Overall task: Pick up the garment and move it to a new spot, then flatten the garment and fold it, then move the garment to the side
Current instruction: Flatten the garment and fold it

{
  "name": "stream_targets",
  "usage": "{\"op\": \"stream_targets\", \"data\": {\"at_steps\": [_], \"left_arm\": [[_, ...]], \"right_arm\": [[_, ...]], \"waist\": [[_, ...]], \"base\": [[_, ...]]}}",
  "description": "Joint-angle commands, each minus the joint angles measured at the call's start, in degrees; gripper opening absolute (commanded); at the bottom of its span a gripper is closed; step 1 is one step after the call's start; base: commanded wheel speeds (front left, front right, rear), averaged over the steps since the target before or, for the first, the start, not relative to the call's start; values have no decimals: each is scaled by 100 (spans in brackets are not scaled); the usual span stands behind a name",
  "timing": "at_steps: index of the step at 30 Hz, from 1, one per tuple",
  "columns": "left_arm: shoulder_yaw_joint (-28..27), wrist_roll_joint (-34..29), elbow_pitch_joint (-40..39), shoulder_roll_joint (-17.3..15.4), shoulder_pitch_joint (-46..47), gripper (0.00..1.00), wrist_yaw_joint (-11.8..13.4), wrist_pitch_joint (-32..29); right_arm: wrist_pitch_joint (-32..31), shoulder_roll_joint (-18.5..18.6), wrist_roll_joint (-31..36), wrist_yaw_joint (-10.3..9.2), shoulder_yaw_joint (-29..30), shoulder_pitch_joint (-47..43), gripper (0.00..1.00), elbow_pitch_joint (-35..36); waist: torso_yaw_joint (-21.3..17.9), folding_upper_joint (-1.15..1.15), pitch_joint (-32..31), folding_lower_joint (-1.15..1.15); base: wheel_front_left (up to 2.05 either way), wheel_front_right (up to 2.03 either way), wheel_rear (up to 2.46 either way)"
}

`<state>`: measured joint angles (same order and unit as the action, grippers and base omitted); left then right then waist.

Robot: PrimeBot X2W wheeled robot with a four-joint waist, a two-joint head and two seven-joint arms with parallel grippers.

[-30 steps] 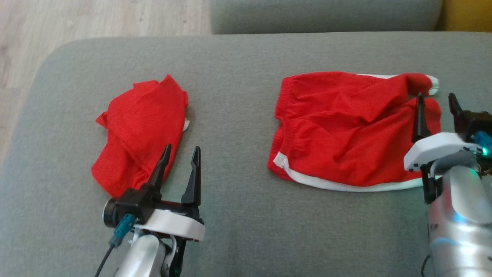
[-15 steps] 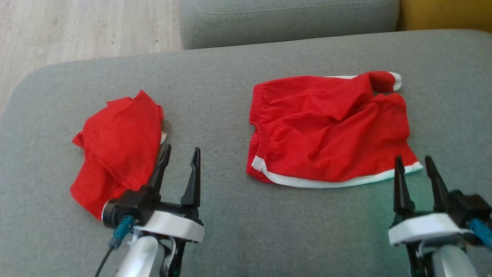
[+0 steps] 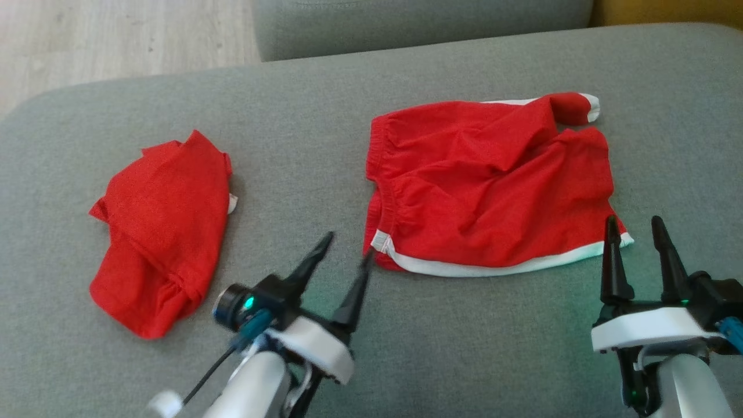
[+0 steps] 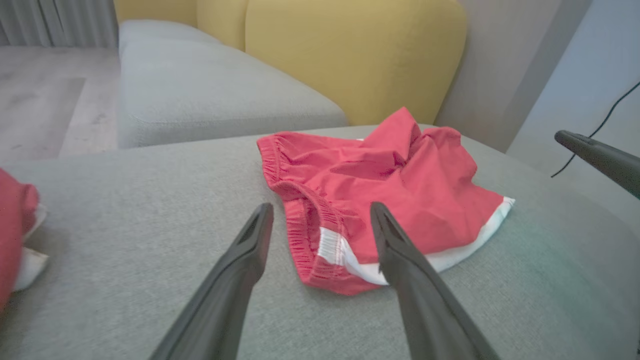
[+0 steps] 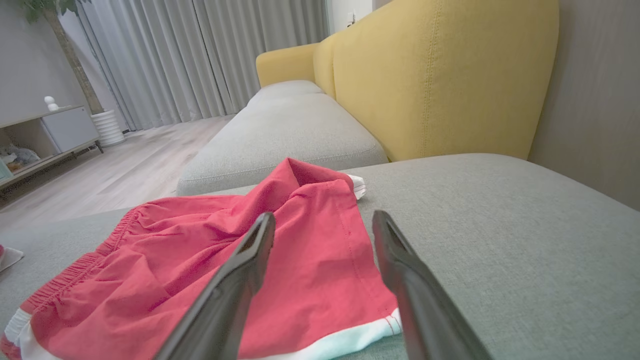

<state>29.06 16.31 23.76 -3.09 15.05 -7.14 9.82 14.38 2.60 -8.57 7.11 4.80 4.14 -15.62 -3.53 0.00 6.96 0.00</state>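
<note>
The red shorts (image 3: 493, 186) lie rumpled on the grey seat cushion (image 3: 348, 133), right of the middle in the head view. Their gathered waistband faces the robot's left and a white-trimmed hem runs along the near edge. At the far right corner a fold of cloth sticks up and ends in a small white cuff. The left gripper (image 3: 348, 247) stands with its two dark fingers spread wide and nothing between them, angled towards the near left corner of the shorts, where the white trim meets the waistband. In the left wrist view that corner sits in the gap between the fingers, just past their tips. Whether a fingertip touches the cloth cannot be told. The right gripper (image 3: 633, 220) is likewise spread wide and holds nothing. Its fingers point up the head view at the near right corner of the hem. In the right wrist view one of its fingers lies over red cloth and the other over bare cushion, with the side edge of the shorts running between them, and contact with the fabric cannot be made out. So the shorts lie ahead of both grippers, each near corner just beside a pair of fingertips. Well apart to the robot's left, a second red garment (image 3: 159, 232) rests bunched on the same cushion. Beyond the shorts a yellow backrest (image 5: 440, 75) rises behind another grey cushion (image 5: 285, 130).
</note>
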Motion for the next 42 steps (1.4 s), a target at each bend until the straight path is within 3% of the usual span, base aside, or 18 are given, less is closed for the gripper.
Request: {"op": "stream_targets", "data": {"at_steps": [1, 13, 32, 33, 34, 35, 36, 42], "left_arm": [[51, 76, -126, -106, 369, 100, -27, -140], [805, 490, 380, -478, 1175, 100, -34, -913], [1165, 778, 680, -647, 1540, 100, -35, -938], [1172, 797, 681, -641, 1544, 85, -35, -920], [1182, 816, 686, -633, 1544, 54, -35, -907], [1195, 838, 693, -622, 1542, 7, -35, -898], [1208, 853, 700, -614, 1542, 0, -35, -889], [1295, 896, 709, -610, 1534, 0, -35, -796]], "right_arm": [[62, 28, -37, 37, -163, 176, 100, 170], [62, 28, -178, 37, -397, 346, 100, 82], [62, 28, -270, 37, -401, 386, 100, 32], [62, 28, -264, 37, -394, 386, 100, 26], [62, 28, -259, 37, -391, 386, 100, 19], [62, 28, -253, 37, -390, 386, 100, 8], [62, 28, -248, 37, -390, 387, 100, 0], [62, 28, -215, 37, -350, 394, 100, -52]], "waist": [[-41, 0, 66, 0], [-374, 0, 377, 0], [-627, 0, 471, 0], [-623, 0, 471, 0], [-619, 0, 471, 0], [-616, 0, 470, 0], [-612, 0, 471, 0], [-569, 0, 452, 0]], "base": [[0, 0, 0], [0, 0, 0], [0, 0, 0], [0, 0, 0], [0, 0, 0], [0, 0, 0], [0, 0, 0], [0, 0, 0]]}}
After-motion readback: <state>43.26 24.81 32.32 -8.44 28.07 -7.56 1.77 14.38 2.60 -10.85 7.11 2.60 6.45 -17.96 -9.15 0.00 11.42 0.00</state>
